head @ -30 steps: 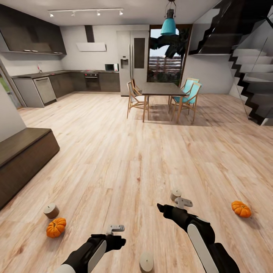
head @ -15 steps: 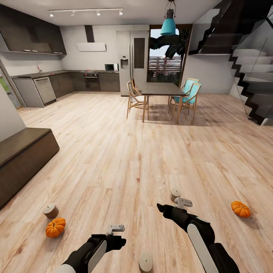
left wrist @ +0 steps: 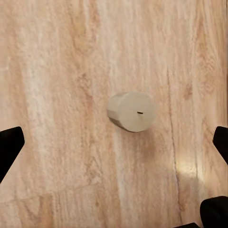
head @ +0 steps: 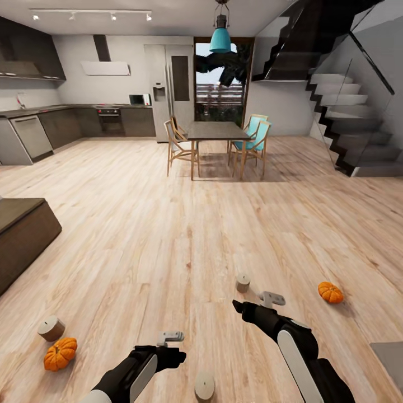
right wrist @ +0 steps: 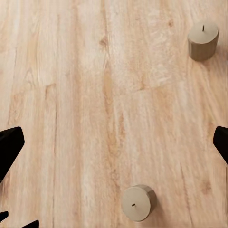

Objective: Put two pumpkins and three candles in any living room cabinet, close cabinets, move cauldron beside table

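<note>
Two orange pumpkins lie on the wood floor, one at the near left (head: 60, 354) and one at the right (head: 330, 292). A beige candle (head: 51, 328) stands just beyond the left pumpkin. Another candle (head: 242, 282) stands just ahead of my right gripper (head: 242, 308). A third candle (head: 204, 386) stands between my arms, beside my left gripper (head: 174, 354). The left wrist view has my left gripper (left wrist: 114, 147) open above a candle (left wrist: 131, 111). My right gripper (right wrist: 114, 145) is open over the floor, with two candles (right wrist: 203, 40) (right wrist: 137, 203) below it. The dark brown cabinet (head: 22, 235) stands at the left. The cauldron is out of view.
A dining table (head: 215, 132) with wooden and teal chairs stands far ahead. The kitchen counters (head: 33, 134) run along the back left, and a staircase (head: 347, 117) rises at the right. A grey surface corner (head: 389, 358) shows at the near right.
The whole picture has shifted left, so the camera has swung to the right. Both arms hold the same pose in view. No object on the floor has moved.
</note>
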